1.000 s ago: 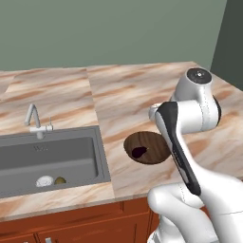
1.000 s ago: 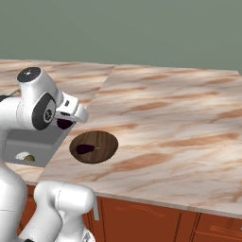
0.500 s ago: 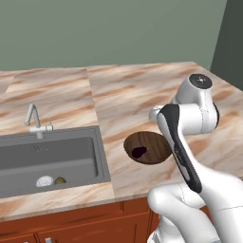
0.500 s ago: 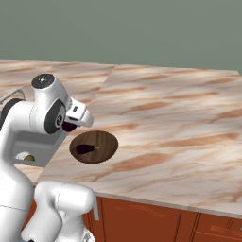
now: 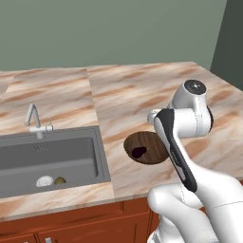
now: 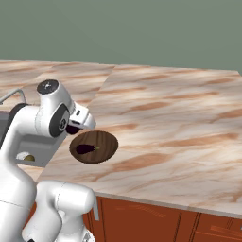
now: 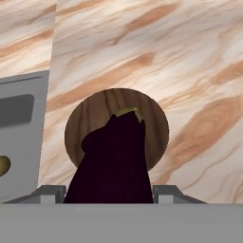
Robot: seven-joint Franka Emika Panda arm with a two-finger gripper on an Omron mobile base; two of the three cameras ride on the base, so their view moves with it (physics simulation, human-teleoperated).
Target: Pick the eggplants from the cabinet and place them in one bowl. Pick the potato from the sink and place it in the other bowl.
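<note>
Hand view looks down past an eggplant [image 7: 114, 161] clamped in the gripper [image 7: 108, 192], jaws closed tight on its sides, green stem end pointing away from the cam. Straight below sits the wide dark wood bowl [image 7: 154, 121], so the step in hand looks like the drop of the 2nd eggplant.

To do it well, I'd say: keep the load centred over the bowl, not over the rim; come down some before letting go so it doesn't bounce or roll out of that shallow dish; aim a bit off the first eggplant [image 5: 138, 152] already lying in the bowl, left of centre in left base view, so the two don't knock. Open wide, then lift straight up.

Pose: arm folded, elbow high, forearm running down and fwd; wrist/hand hangs above the bowl's near-left edge in right base view, w/ gripper [image 6: 74, 129] facing mostly down at the bench [image 6: 179, 118].

Rest of task: potato [image 5: 60, 180] lies in the sink [image 5: 71, 156], near edge, just beside a small white round thing [image 5: 44, 181]. Faucet [image 5: 34, 121] stands behind the basin. Other bowl — can't place it.
</note>
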